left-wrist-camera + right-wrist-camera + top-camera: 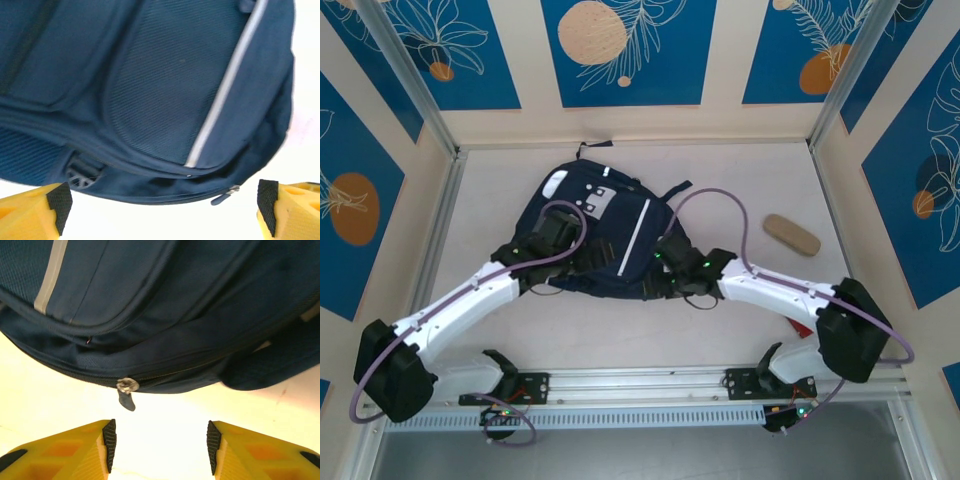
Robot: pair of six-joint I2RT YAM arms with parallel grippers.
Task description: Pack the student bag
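Note:
The student bag [595, 225] lies flat in the middle of the table, dark navy with a pale reflective stripe [225, 85] and white patches near its top. My left gripper [582, 263] is at the bag's near left edge. In the left wrist view the left gripper [165, 210] stands wide open, nothing between its yellow fingers [35, 212], just short of the bag's seam and a zipper pull [222, 197]. My right gripper [667, 272] is at the near right edge. In its wrist view the right gripper [160, 445] is open over bare table, a metal zipper pull [126, 392] hanging just beyond its left finger.
A tan oblong case [791, 234] lies on the table to the right of the bag. Something red [801, 326] peeks out beside the right arm. Walls close in the table at the left, back and right, and a metal rail [640, 385] runs along the near edge.

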